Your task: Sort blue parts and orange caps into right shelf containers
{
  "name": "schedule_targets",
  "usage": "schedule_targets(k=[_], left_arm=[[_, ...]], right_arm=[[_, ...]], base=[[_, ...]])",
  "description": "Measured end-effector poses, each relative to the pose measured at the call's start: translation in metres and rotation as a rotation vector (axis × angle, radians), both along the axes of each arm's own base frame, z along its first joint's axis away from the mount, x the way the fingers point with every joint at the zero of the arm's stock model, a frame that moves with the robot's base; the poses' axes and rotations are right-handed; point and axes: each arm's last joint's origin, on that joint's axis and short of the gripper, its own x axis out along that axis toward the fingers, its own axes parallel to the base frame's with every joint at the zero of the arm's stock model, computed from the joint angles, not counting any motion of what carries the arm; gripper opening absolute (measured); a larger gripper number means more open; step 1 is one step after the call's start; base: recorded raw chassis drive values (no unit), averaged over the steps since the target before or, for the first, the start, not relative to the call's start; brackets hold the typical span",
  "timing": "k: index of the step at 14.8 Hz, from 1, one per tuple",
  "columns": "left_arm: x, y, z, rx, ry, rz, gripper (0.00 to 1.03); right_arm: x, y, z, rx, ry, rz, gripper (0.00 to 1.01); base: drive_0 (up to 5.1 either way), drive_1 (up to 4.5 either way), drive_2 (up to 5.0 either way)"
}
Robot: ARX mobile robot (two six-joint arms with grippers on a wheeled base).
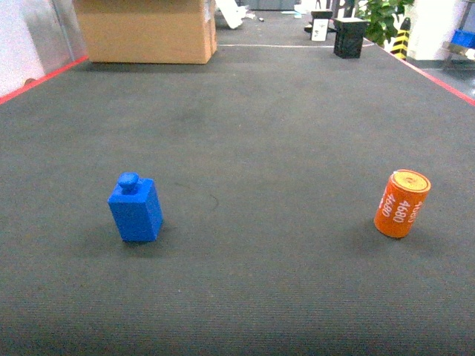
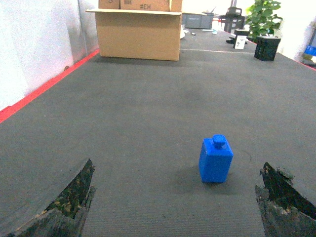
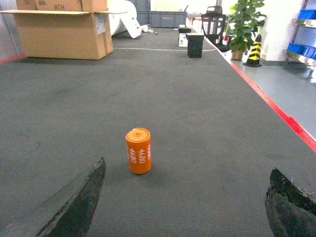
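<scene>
Looking down from our head camera, we see a dark grey carpeted desk [image 1: 245, 297]. Nearest us, our left gripper [image 2: 175, 207] shows spread fingers [image 2: 69, 202] holding nothing. Our right gripper [image 3: 185, 207] likewise has its fingers [image 3: 79, 202] wide apart and empty. Just ahead of the left gripper, the blue part [image 1: 136, 208] stands upright on the desk, knob on top. Well apart to the right, the orange cylinder [image 1: 401, 203] stands before the right gripper, printed with "4680". Far back, a large cardboard box [image 1: 145, 30] sits at left, a black crate [image 1: 349, 37] and a potted plant [image 1: 382, 18] at right.
</scene>
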Motion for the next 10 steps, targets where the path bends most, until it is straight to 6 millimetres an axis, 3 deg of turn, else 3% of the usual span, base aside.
schedule_targets(k=[10], left_arm=[[0.0, 0.0, 0.0, 0.0, 0.0, 0.0, 0.98]], right_arm=[[0.0, 0.0, 0.0, 0.0, 0.0, 0.0, 0.98]], base=[[0.0, 0.0, 0.0]])
